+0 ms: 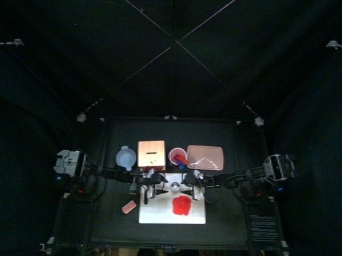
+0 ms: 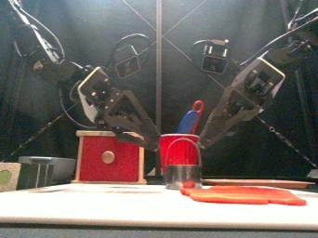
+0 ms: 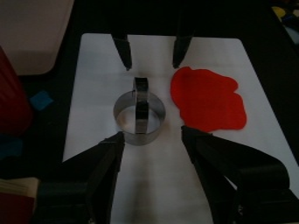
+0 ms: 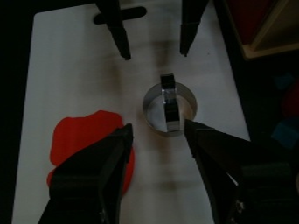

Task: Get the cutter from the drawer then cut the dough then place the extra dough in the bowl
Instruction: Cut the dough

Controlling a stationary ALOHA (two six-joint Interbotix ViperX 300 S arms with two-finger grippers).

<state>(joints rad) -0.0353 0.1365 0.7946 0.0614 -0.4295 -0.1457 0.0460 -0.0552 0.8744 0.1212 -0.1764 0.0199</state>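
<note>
From above, the white cutting board lies at the front of the worktop, with the red dough on it. At table height, the round metal cutter stands beside the dough, seemingly just apart. The left gripper brackets the cutter, fingers wide and empty. The right gripper is likewise wide and empty. One of them should lift the cutter, centre it over the dough and press squarely.

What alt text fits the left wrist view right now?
The round metal cutter stands on the white cutting board, just ahead of the left gripper's open jaws. Uncut red dough lies beside it; the right gripper faces it, open too.
</note>
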